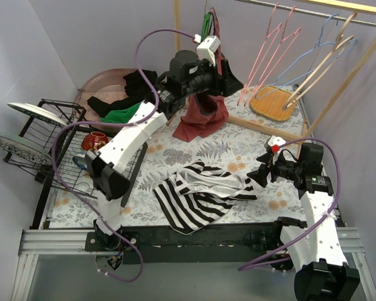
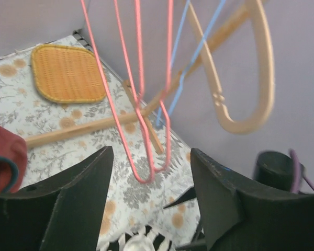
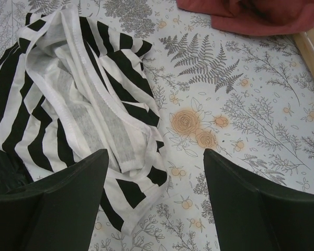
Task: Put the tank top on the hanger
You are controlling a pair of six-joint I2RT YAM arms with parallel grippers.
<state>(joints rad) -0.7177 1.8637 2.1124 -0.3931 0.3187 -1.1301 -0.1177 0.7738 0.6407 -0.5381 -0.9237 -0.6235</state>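
We judge the tank top [image 3: 68, 104] limp and light; pinch its white trim, centre-left. Left gripper [image 2: 152, 209] and right gripper [image 3: 154, 209] gape, empty.

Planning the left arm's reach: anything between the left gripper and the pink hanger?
Nothing visible. In the left wrist view the left gripper is open, and the pink hanger hangs straight ahead, its lower corner framed by the fingers. The light blue hanger and the wooden hanger hang to its right, not in front.

The hanger [image 2: 140, 78] is cut off at the top edge, and right jaws cover part of the tank top [image 3: 78, 104].
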